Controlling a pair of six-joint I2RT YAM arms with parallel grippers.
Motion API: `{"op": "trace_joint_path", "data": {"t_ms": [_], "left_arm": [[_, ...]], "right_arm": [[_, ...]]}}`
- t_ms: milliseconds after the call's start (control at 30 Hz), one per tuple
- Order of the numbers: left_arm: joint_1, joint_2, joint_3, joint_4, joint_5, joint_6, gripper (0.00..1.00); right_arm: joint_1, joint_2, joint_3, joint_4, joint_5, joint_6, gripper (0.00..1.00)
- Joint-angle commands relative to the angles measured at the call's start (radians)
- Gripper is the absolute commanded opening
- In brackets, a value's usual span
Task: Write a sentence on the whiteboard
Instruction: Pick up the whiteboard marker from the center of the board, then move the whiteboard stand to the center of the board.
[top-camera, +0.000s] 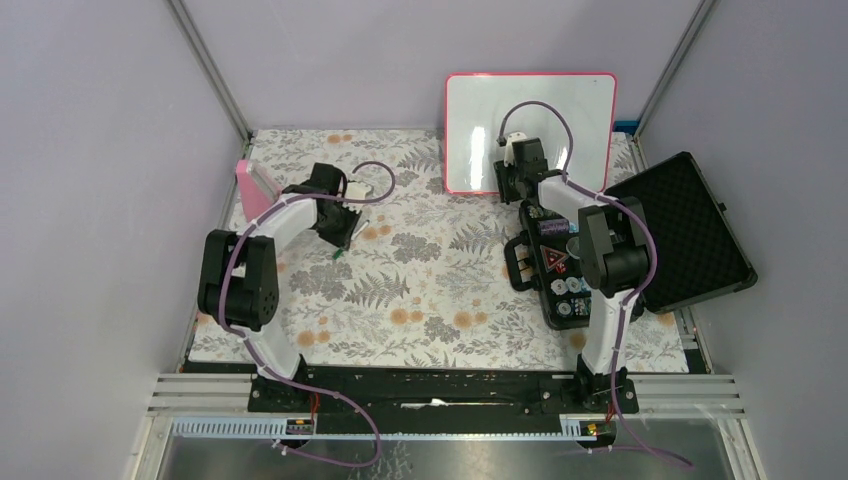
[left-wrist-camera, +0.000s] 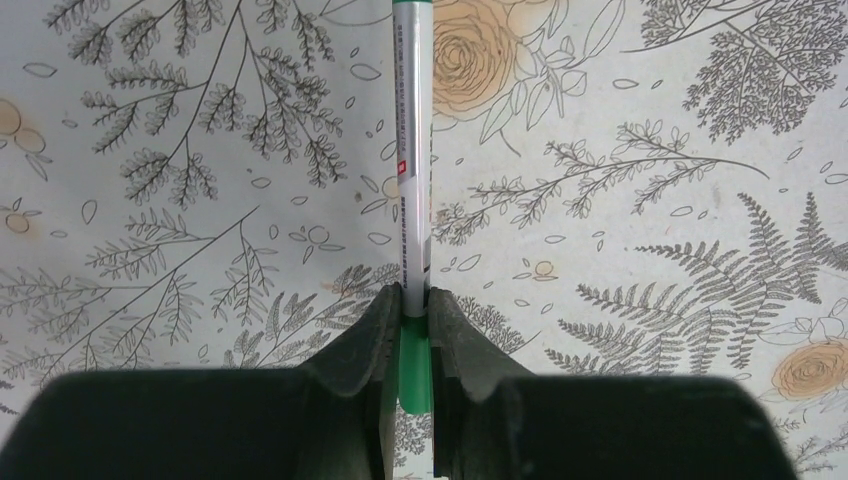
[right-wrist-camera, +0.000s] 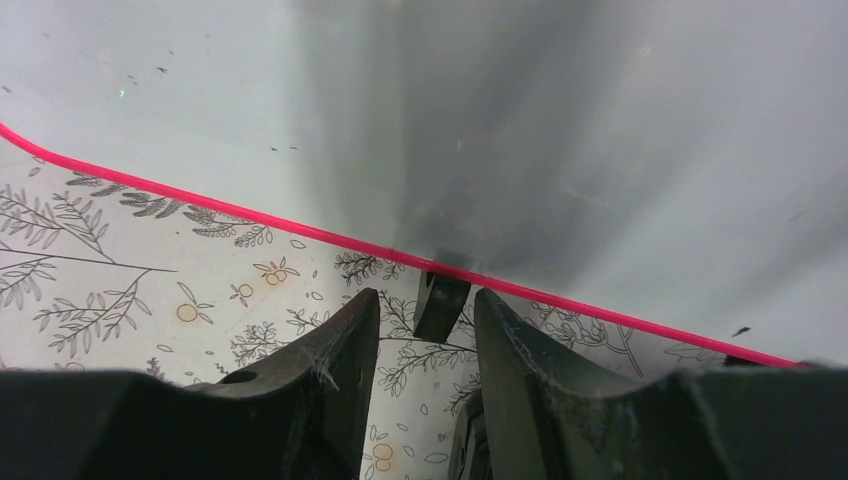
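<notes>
The whiteboard (top-camera: 480, 110), glossy white with a thin pink-red frame, stands at the back centre-right. I see no written sentence on it in any view. My left gripper (top-camera: 338, 228) is shut on a green-and-white marker (left-wrist-camera: 412, 150), held low over the floral cloth at the left; the marker points away from the fingers (left-wrist-camera: 370, 330). My right gripper (top-camera: 510, 186) is open at the board's bottom edge. In the right wrist view the board (right-wrist-camera: 300, 90) fills the top, and a small black piece (right-wrist-camera: 441, 305) under its frame sits just beyond the gripper (right-wrist-camera: 427, 300).
A pink flat object (top-camera: 252, 187) lies at the left edge of the cloth. An open black case stands at the right, with its foam-lined lid (top-camera: 680, 235) and a tray of small items (top-camera: 555, 275). Metal frame posts rise at the back corners.
</notes>
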Motion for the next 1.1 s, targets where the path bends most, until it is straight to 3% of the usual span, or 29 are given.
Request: {"op": "trace_joint_path", "data": {"t_ms": [0,400,700,867,967,1067], "left_arm": [[0.028,-0.060,-0.008,-0.037,0.030,0.021,0.00],[0.079,-0.106,-0.117,-0.027,0.066,0.060,0.00],[0.094,-0.140,-0.089,-0.050,0.100,0.041,0.00],[0.113,-0.150,-0.078,-0.066,0.118,0.037,0.00],[0.131,-0.154,-0.060,-0.081,0.141,0.029,0.00],[0.147,-0.159,-0.046,-0.088,0.162,0.018,0.00]], "right_arm": [[0.007,0.032,0.043,0.032,0.016,0.005,0.46],[0.007,0.075,0.062,0.010,-0.024,0.009,0.35],[0.008,0.100,0.105,-0.033,-0.024,0.019,0.26],[0.011,0.110,0.113,-0.048,-0.024,0.021,0.17],[0.024,0.104,0.104,-0.058,-0.024,0.004,0.02],[0.055,0.084,0.072,-0.050,-0.049,-0.021,0.00]]}}
